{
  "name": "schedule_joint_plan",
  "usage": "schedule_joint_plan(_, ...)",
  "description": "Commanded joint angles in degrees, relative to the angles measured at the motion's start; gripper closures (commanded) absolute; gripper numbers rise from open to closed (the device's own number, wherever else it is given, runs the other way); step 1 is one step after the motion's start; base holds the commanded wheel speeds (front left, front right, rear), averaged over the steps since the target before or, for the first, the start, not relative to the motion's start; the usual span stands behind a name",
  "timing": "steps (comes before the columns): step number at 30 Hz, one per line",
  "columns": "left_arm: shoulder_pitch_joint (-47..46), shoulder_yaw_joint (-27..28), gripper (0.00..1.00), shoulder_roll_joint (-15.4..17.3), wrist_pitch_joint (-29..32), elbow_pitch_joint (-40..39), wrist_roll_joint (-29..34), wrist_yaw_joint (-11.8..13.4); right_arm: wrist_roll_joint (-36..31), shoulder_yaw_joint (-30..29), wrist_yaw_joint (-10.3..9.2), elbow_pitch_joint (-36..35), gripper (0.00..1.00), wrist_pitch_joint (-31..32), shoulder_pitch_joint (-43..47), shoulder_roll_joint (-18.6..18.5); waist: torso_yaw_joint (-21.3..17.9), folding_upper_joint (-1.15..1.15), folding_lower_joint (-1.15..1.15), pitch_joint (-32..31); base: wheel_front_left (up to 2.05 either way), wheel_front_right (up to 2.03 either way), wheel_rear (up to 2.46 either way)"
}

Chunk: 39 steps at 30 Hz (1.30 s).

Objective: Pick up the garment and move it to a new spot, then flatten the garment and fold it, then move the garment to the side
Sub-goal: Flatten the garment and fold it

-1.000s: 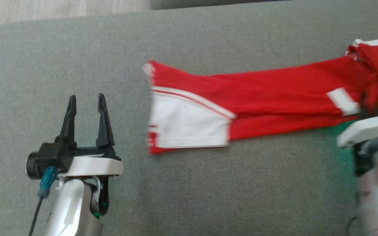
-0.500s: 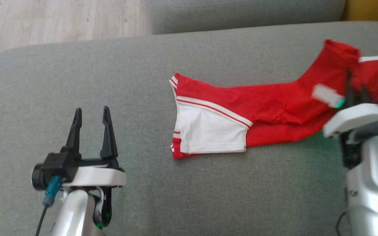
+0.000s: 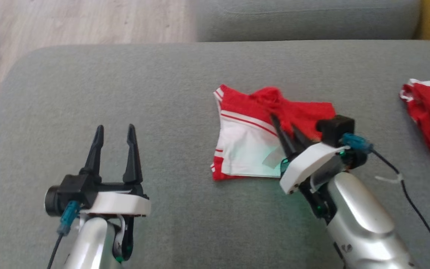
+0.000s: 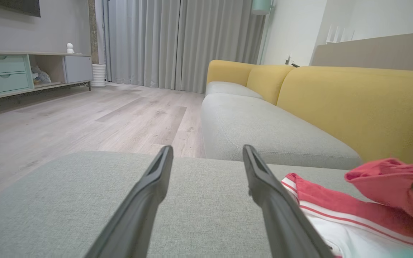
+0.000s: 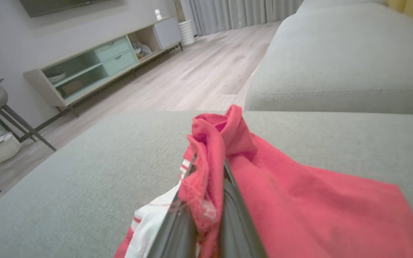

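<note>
Right gripper (image 3: 284, 125) pinching a bunched red fold of the garment (image 3: 245, 145)

The garment is red with a big white panel and thin red-and-white stripes. It's doubled over on the grey cushion (image 3: 162, 93), lying right under and ahead of those 2 pressed-together fingers, with the red part heaped up at their tips. The left gripper (image 3: 115, 129) hangs with its fingers spread and nothing between them, the garment off to its right.
</note>
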Motion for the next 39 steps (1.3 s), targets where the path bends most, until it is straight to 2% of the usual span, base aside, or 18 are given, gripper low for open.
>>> schedule_joint_plan(1, -1.7, 1.2, 0.0, 0.4, -0.5, -1.5, -0.5, 0.2, 0.9, 2.1, -0.04, -0.7, 1.0, -0.9, -3.2, 0.7, 1.3, 0.0, 0.0, 0.6, 0.0, 0.0, 0.0)
schedule_joint_plan(9, -3.3, 0.3, 0.0, 0.4, -0.5, -2.0, -1.2, 0.5, 3.6, 6.7, -0.04, 7.1, 1.0, -4.3, -8.2, 0.7, 4.4, 0.0, 0.0, 3.1, 0.0, 0.0, 0.0)
schedule_joint_plan(16, -3.6, -0.2, 0.0, 0.4, -0.5, -1.7, -1.8, 0.8, 4.5, 10.6, -0.04, 13.4, 1.0, -5.8, -10.8, 0.7, 5.3, 0.0, 0.0, 4.5, 0.0, 0.0, 0.0)
schedule_joint_plan(17, -3.6, -0.2, 0.0, 0.4, -0.5, -1.6, -1.9, 0.8, 4.3, 10.7, -0.04, 14.1, 0.75, -6.2, -10.8, 0.7, 5.3, 0.0, 0.0, 4.5, 0.0, 0.0, 0.0)
schedule_joint_plan(18, -3.7, -0.1, 0.0, 0.4, -0.5, -1.5, -1.9, 0.8, 4.3, 11.0, -0.04, 14.6, 0.0, -6.6, -10.6, 0.7, 5.2, 0.0, 0.0, 4.4, 0.0, 0.0, 0.0)
schedule_joint_plan(23, -3.8, 0.1, 0.0, 0.4, -0.5, -0.8, -2.0, 0.9, 9.7, 19.2, -0.04, 10.2, 0.0, -6.0, -8.8, 0.7, 4.3, 0.0, 0.0, 3.5, 0.0, 0.0, 0.0)
schedule_joint_plan(27, -3.6, 0.4, 0.0, 0.4, -0.5, -0.9, -2.0, 0.9, 10.8, 18.0, -0.04, 9.8, 0.0, -8.4, -10.0, 0.7, 2.9, 0.0, 0.0, 2.5, 0.0, 0.0, 0.0)
schedule_joint_plan(31, -3.1, 1.0, 0.0, 0.4, -0.5, -1.2, -1.8, 0.9, 8.3, 12.8, -0.04, 10.8, 0.0, -11.6, -11.3, 0.7, 1.4, 0.0, 0.0, 1.4, 0.0, 0.0, 0.0)
schedule_joint_plan(35, -2.3, 1.7, 0.0, 0.4, -0.5, -1.5, -1.5, 0.9, -2.9, 2.6, -0.04, 11.9, 0.0, -13.3, -11.7, 0.7, -0.2, 0.0, 0.0, 0.5, 0.0, 0.0, 0.0)
schedule_joint_plan(36, -2.3, 1.7, 0.0, 0.4, -0.5, -1.5, -1.5, 0.9, -2.9, 2.6, -0.04, 11.9, 0.0, -13.3, -11.7, 0.7, -0.2, 0.0, 0.0, 0.5, 0.0, 0.0, 0.0)
schedule_joint_plan(39, -1.6, 2.2, 0.0, 0.4, -0.5, -1.6, -1.3, 1.2, -9.5, -7.3, -0.04, 7.8, 0.0, -13.5, -9.1, 0.7, -1.3, 0.0, 0.0, 0.0, 0.0, 0.0, 0.0)
